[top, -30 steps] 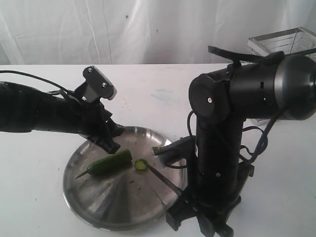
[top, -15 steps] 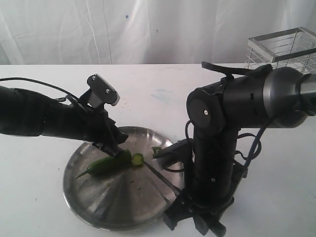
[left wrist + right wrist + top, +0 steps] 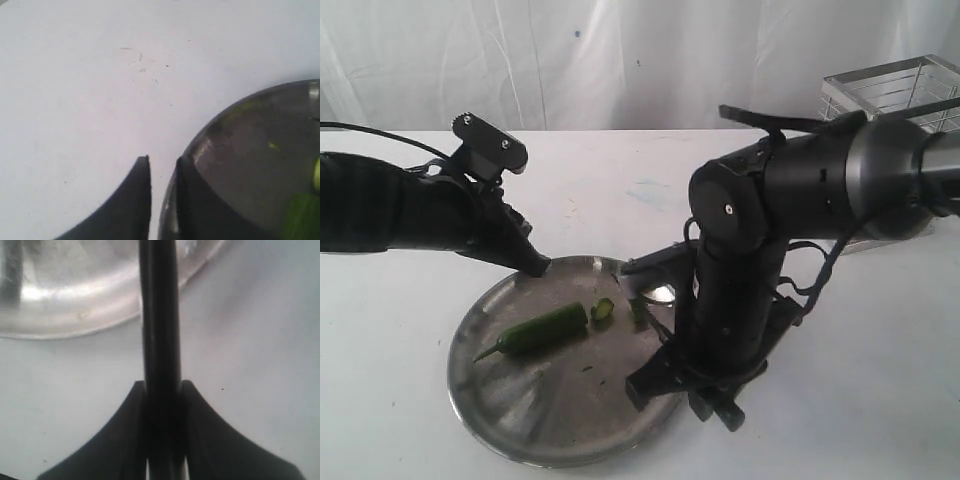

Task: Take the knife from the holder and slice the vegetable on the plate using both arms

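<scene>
Clamping the knife (image 3: 160, 315) by its black handle, the right gripper (image 3: 162, 386) is hanging at the right rim of the plate (image 3: 490, 400), low in the middle of the exterior view. The blade is probably reaching over the plate, though the arm is hiding most of it. The vegetable (image 3: 535, 330) is lying on the plate's left half, a cut slice (image 3: 603, 310) just beside its blunt end. The left gripper (image 3: 163, 161), jaws narrowly apart and holding nothing, is hovering at the plate's upper-left rim. The holder (image 3: 895, 85) is standing on the desk (image 3: 880, 350) at upper right.
</scene>
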Controlling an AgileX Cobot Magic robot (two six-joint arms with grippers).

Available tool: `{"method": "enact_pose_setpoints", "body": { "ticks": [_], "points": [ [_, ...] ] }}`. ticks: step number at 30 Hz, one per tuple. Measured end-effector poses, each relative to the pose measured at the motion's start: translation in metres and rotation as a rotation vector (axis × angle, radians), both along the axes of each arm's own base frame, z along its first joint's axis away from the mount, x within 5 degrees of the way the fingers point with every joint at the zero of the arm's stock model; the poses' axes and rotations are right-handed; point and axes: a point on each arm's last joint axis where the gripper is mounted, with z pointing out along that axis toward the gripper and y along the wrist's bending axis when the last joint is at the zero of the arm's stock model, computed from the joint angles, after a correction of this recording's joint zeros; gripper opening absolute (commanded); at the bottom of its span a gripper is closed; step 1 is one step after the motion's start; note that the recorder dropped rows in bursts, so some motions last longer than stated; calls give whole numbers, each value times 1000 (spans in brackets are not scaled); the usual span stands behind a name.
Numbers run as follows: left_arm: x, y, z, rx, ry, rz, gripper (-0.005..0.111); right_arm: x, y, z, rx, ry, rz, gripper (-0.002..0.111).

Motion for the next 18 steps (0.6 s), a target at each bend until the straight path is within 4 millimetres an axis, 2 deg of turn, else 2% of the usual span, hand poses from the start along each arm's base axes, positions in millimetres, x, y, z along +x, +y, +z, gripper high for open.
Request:
{"method": "enact_pose_setpoints", "body": {
  "ticks": [5, 9, 15, 18],
  "points": [
    [-2, 1, 1, -6, 2, 12, 0, 17, 22, 8, 69, 15, 19, 0],
    [-3, 1, 0, -8, 6, 8, 0, 33, 38, -6, 75, 36, 29, 0],
    [-5, 0, -2, -15, 12, -2, 0, 41, 46, -20, 72, 61, 20, 1],
    [-5, 0, -2, -20, 12, -9, 0, 42, 47, -26, 67, 65, 20, 7]
  ]
}}
